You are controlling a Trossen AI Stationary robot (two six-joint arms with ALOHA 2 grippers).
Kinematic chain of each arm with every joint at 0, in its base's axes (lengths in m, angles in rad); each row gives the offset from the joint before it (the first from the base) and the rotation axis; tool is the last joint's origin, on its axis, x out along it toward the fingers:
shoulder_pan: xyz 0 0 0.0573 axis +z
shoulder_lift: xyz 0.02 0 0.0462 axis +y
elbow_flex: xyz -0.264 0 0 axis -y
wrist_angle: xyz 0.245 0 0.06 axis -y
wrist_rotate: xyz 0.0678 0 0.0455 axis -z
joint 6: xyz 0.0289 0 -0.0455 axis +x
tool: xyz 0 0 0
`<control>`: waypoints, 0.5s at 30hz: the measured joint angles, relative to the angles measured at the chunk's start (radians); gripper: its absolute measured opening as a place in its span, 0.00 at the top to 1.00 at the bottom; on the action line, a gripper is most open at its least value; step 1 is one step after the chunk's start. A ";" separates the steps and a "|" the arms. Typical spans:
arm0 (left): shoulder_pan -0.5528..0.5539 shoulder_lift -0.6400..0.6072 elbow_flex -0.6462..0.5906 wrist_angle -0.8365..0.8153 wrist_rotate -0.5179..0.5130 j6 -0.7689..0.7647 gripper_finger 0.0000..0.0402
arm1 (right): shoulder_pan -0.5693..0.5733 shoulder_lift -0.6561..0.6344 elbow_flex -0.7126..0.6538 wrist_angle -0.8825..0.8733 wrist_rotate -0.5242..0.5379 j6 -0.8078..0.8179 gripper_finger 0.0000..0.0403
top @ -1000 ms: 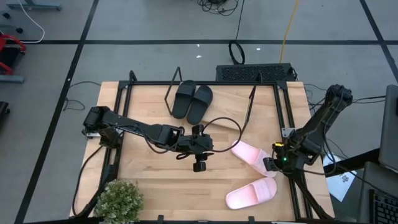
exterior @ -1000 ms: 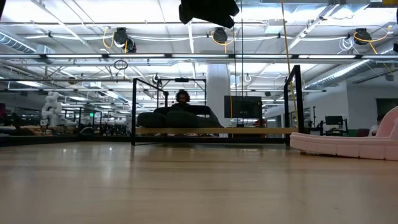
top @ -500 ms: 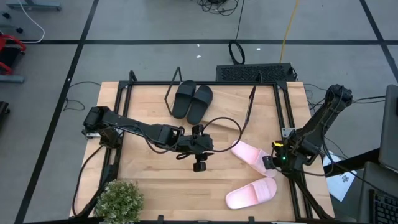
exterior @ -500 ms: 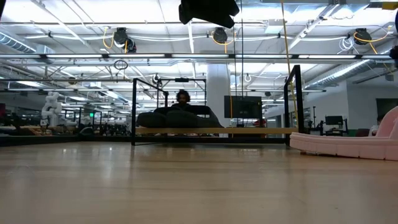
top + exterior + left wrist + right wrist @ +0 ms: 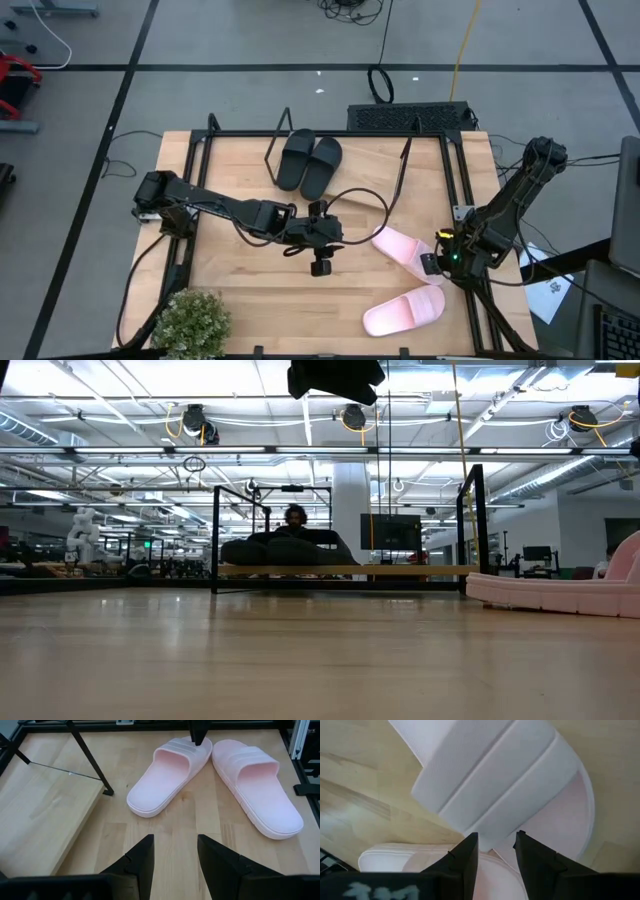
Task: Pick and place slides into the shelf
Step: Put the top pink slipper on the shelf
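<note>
Essentially nothing has changed: black slides (image 5: 308,160) sit on the shelf (image 5: 340,185); right gripper (image 5: 432,263) jaws part-open astride the nearer pink slide's (image 5: 407,254) strap, ungripped; left gripper (image 5: 320,266) part-open, empty, mid-desk.

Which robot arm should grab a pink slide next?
Probably the right. The right gripper is down at the strap end of the nearer pink slide, fingers apart around its edge. The left gripper hangs open over bare table, farther from both pink slides.
</note>
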 joint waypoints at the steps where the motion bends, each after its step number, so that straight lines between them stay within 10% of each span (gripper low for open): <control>1: 0.000 0.000 0.000 0.000 0.000 0.000 0.63 | 0.000 0.000 0.000 0.000 -0.001 0.000 0.70; 15: 0.000 0.000 0.000 0.000 0.000 0.008 0.63 | 0.000 0.054 0.000 -0.035 0.006 0.000 0.70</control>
